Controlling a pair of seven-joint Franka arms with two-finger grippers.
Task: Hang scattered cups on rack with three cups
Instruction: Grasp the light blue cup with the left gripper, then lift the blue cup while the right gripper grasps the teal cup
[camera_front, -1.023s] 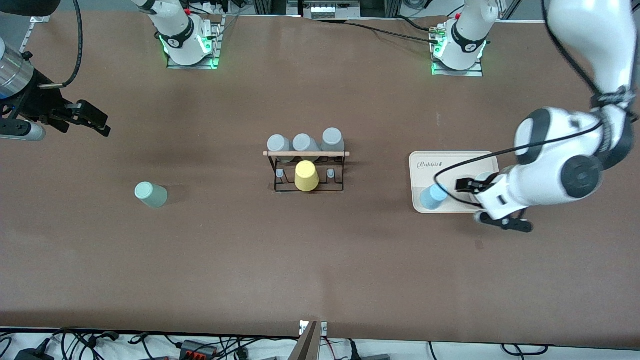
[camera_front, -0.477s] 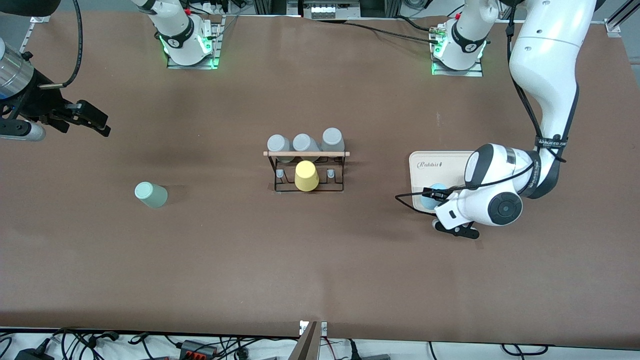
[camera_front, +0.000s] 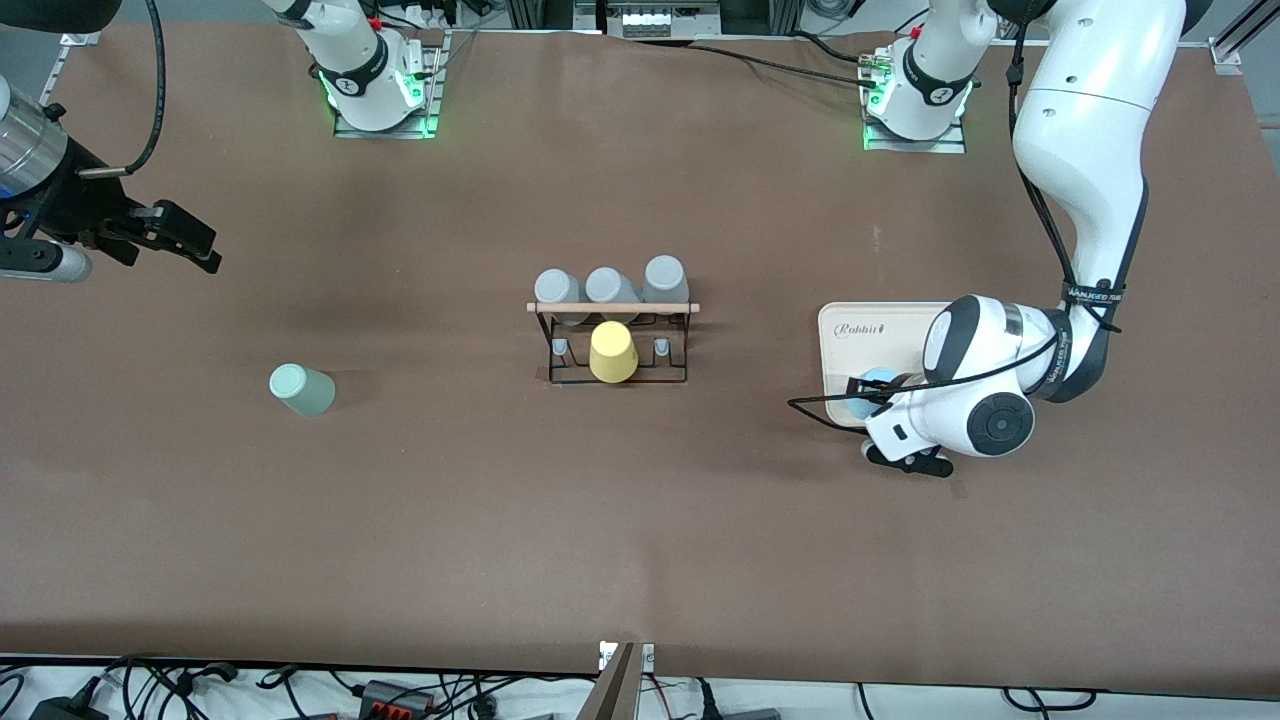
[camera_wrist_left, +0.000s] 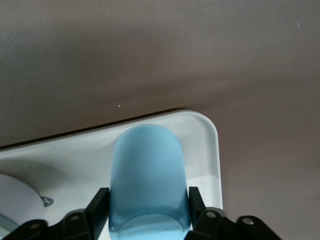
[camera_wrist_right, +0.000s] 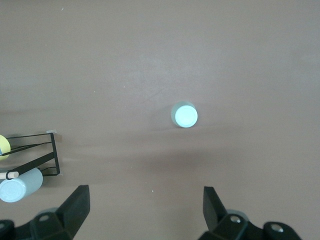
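The brown counter (camera_front: 640, 500) in front of you carries a black wire rack (camera_front: 617, 345) at its middle, with three grey cups (camera_front: 606, 286) and a yellow cup (camera_front: 612, 352) on it. Your left gripper (camera_wrist_left: 145, 202) is down at the cream tray (camera_front: 885, 325), toward the left arm's end, its fingers (camera_wrist_left: 99, 210) set close on either side of the light blue cup (camera_wrist_left: 148, 187) standing upside down there. Your right gripper (camera_wrist_right: 145, 205) waits spread wide and empty, up over the right arm's end. The mint green cup (camera_front: 300, 389) stands upside down on the bare counter, toward the right arm's end.
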